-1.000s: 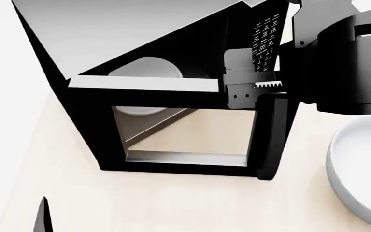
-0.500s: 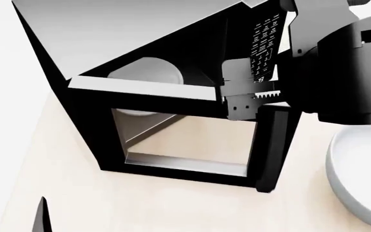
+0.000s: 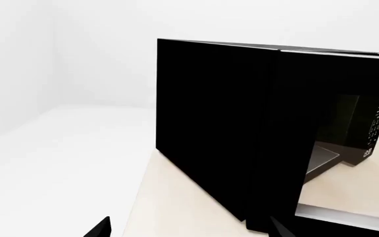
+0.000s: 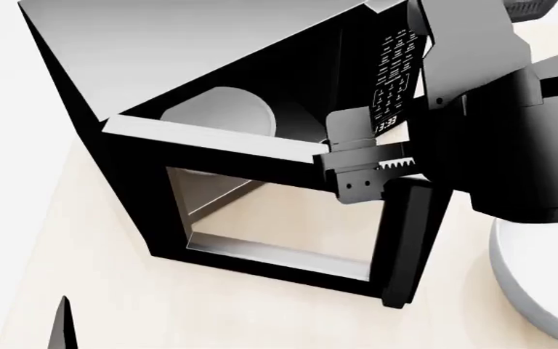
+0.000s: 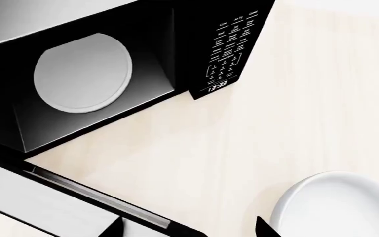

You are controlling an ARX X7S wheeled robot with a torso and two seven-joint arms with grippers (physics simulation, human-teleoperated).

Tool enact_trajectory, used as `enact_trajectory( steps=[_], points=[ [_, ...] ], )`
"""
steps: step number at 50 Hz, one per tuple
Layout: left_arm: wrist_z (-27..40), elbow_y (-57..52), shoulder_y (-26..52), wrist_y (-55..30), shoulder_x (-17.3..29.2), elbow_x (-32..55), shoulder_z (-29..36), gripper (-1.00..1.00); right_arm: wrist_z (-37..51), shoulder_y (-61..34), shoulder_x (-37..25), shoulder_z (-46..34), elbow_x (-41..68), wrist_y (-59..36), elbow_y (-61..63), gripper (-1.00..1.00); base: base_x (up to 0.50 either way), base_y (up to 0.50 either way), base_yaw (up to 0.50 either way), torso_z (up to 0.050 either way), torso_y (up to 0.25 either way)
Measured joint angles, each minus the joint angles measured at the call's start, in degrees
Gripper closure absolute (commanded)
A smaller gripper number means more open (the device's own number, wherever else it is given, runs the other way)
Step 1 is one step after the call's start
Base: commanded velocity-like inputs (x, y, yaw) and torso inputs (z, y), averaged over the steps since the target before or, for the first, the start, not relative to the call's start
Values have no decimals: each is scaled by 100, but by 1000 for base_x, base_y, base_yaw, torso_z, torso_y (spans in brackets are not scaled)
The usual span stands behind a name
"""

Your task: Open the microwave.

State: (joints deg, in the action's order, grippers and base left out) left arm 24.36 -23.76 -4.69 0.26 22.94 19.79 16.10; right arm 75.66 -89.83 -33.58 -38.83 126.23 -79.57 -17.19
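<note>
The microwave [image 4: 192, 51] is a black box with a grey top, standing on a pale table. Its glass-windowed door [image 4: 134, 189] is swung well open, showing the white turntable [image 4: 226, 109] and the button panel [image 4: 392, 69]. The vertical handle [image 4: 410, 240] is at the door's free end. My right gripper [image 4: 352, 163] sits at the door's top edge beside the handle. In the right wrist view [image 5: 186, 229] its jaws are apart with the door edge [image 5: 45, 197] running between them. My left gripper [image 3: 189, 229] is open and empty, low beside the microwave's side wall [image 3: 209, 123].
A white bowl [image 4: 540, 283] sits on the table to the right of the door, under my right arm; it also shows in the right wrist view [image 5: 334, 202]. Bare table [image 4: 95, 291] lies in front of the door. White floor lies beyond the table's left edge.
The door has swung further open, its handle end moving down and toward me. My right gripper has moved left and down with the door's top edge. The left gripper has stayed put.
</note>
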Motion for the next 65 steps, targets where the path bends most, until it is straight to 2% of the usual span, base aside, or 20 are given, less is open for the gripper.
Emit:
enact_trajectory(
  steps=[65],
  points=[
    [80, -51, -12, 12, 69, -5, 83, -100, 605, 199, -391, -556, 920, 692, 1716, -100, 1, 3, 4, -3, -8]
  ],
)
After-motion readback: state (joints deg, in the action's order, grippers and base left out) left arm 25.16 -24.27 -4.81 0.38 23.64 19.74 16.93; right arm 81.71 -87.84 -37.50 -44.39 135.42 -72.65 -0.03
